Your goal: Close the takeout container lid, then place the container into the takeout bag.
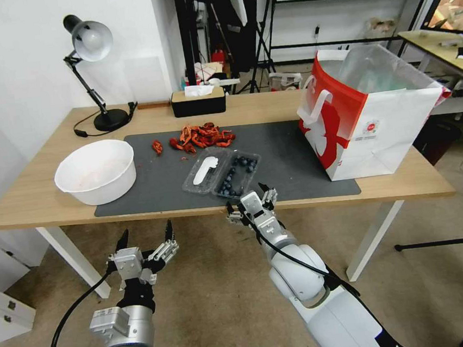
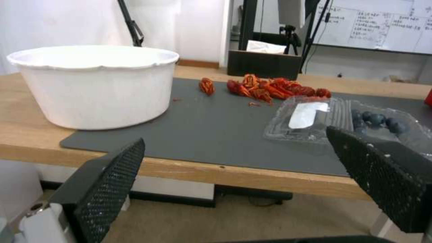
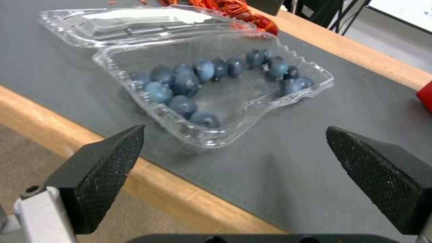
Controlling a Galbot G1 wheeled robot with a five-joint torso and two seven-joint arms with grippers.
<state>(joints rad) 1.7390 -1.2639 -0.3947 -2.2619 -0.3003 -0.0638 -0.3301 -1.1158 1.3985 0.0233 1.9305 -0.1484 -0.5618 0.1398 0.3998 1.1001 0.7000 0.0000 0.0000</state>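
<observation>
We log the container [image 1: 238, 174] near the front edge of the table [image 1: 37, 197], on the grey mat [image 1: 290, 162]; its takeout container lid [image 1: 205, 171] lies flat open beside it. Nothing is done yet: closing and bagging both remain. The right gripper [image 1: 251, 198] hovers at the front edge, jaws apart and empty. The left gripper [image 1: 145, 239] waits just in front of the table, also spread. The takeout bag [image 1: 368, 122] stands at the right end.

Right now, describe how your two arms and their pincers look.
Both arms are silver-grey and white, with rounded joint housings and a black cable running along each. The left pincer has a boxy silver body and two black pointed fingers. The right pincer is built the same, and its black fingers are wedge-shaped with a fine dotted grip texture on the inner faces.
</observation>
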